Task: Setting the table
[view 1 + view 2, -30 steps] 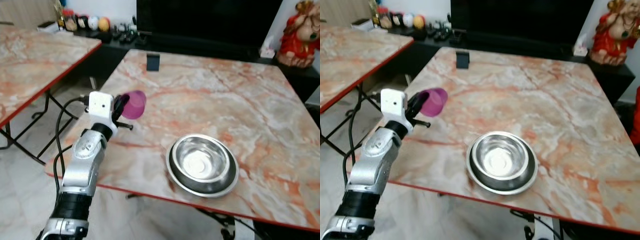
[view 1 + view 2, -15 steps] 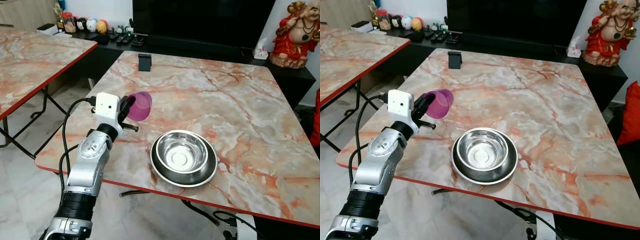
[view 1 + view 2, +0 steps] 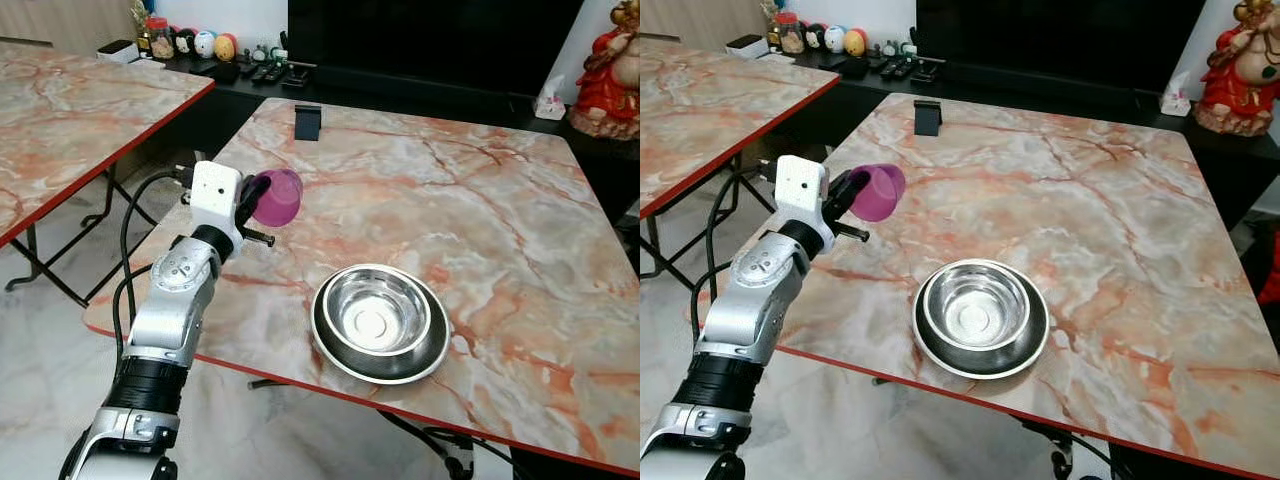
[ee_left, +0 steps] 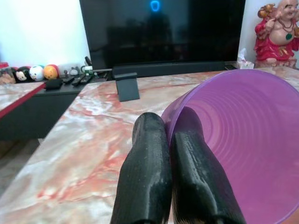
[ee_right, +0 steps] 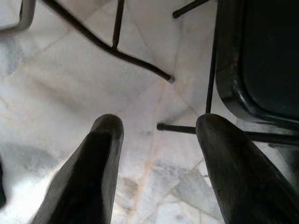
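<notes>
Left eye view: my left claw (image 3: pixel 252 200) is clamped on the rim of a purple cup (image 3: pixel 277 197), held tipped on its side above the table (image 3: pixel 520 230) near its left edge. That red-trimmed edge runs just under my forearm; beyond it lies bare floor (image 3: pixel 50 340), then a second table (image 3: pixel 70 110). Ahead of the claw the marble is open as far as a small black stand (image 3: pixel 308 121) at the far edge. To the claw's right and nearer me sits a steel bowl (image 3: pixel 380 322), well apart from the cup, nothing in it. In the left wrist view one finger (image 4: pixel 147 172) lies outside the cup wall and one inside; the cup (image 4: pixel 243 140) holds nothing, and its far rim is cut off. My right claw (image 5: pixel 156 126) hangs spread over floor tiles, beside dark metal legs (image 5: pixel 117 51) and a black object I cannot identify.
</notes>
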Motion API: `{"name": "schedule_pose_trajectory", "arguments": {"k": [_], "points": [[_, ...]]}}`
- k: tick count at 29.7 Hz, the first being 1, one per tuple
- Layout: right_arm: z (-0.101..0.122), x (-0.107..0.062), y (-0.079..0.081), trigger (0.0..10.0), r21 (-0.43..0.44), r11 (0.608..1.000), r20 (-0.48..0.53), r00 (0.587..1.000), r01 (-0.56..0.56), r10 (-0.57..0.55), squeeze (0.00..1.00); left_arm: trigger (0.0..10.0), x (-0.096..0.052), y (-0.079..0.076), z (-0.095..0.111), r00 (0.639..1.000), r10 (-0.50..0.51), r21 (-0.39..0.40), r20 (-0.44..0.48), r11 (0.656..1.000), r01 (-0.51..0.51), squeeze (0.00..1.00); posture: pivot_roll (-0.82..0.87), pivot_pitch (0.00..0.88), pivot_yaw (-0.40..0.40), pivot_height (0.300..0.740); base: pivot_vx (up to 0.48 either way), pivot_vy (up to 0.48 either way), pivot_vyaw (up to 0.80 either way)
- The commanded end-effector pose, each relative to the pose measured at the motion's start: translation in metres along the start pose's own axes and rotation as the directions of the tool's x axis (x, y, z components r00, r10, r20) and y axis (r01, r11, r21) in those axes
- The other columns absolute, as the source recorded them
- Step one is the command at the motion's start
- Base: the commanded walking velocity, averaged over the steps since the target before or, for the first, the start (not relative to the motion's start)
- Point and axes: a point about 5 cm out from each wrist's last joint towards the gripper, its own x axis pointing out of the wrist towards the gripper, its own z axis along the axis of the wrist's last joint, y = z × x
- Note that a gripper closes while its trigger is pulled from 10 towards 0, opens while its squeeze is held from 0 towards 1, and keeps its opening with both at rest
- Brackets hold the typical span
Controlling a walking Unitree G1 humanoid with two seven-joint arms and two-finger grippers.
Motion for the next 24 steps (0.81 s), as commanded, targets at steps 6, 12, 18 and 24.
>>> {"name": "schedule_pose_trajectory", "arguments": {"k": [6,12,18,24], "points": [[-0.006,-0.001,-0.006,10.0,0.004,1.000,-0.020,1.000,0.013,-0.013,0.00,10.0,0.003,-0.002,0.002,1.000,-0.020,0.007,-0.001,1.000,0.020,0.00,0.16,0.000,-0.069,0.707,0.000,0.000,-0.58],[-0.007,-0.002,-0.007,10.0,-0.002,1.000,-0.028,0.999,0.017,-0.017,0.00,10.0,0.003,0.000,0.002,1.000,-0.016,0.015,-0.007,1.000,0.016,0.00,0.16,0.000,-0.070,0.707,0.000,0.000,0.00],[-0.008,-0.002,-0.006,10.0,-0.006,1.000,-0.031,0.999,0.014,-0.015,0.00,10.0,0.010,0.011,0.009,0.998,0.049,0.010,-0.049,0.999,-0.048,0.00,0.17,0.000,-0.073,0.707,0.000,0.000,0.00],[-0.008,-0.002,-0.006,10.0,-0.006,1.000,-0.034,0.999,0.010,-0.010,0.00,10.0,0.032,0.019,0.014,0.983,0.074,-0.016,-0.171,0.997,-0.077,0.00,0.17,0.000,-0.078,0.707,0.000,0.000,0.00]]}}
